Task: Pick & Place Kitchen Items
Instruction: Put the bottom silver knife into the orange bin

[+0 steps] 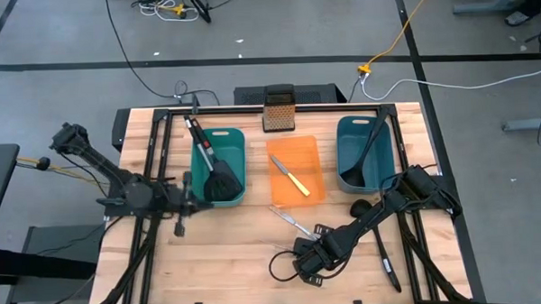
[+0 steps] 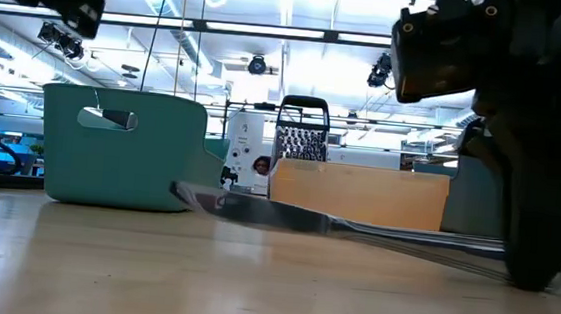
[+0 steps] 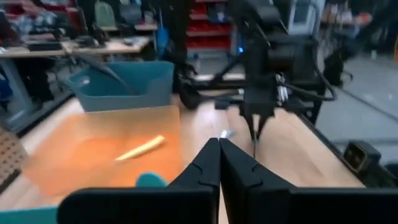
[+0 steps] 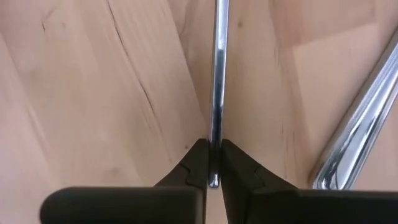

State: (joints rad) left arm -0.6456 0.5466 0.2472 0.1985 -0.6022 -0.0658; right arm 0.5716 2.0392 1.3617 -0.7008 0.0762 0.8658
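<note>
Two slim silver table knives lie side by side on the wood in front of the orange tray. My right gripper points down over their near end and is shut on one knife; the other knife lies just beside it. The small yellow-handled knife rests flat in the tray. Black spatulas stand in the left teal bin. A black ladle leans in the right teal bin. My left gripper is shut on nothing, level, beside the left bin. My right gripper pinches one silver knife by its near end between its two fingers, coming from above and pointing down. The knife stands on its thin edge and runs straight away from the fingers. Whether it is clear of the wood, I cannot tell.
A dark box grater stands at the far edge behind the tray. A black long-handled utensil lies on the table near the right arm. Bare wood lies between the left bin and the near edge.
</note>
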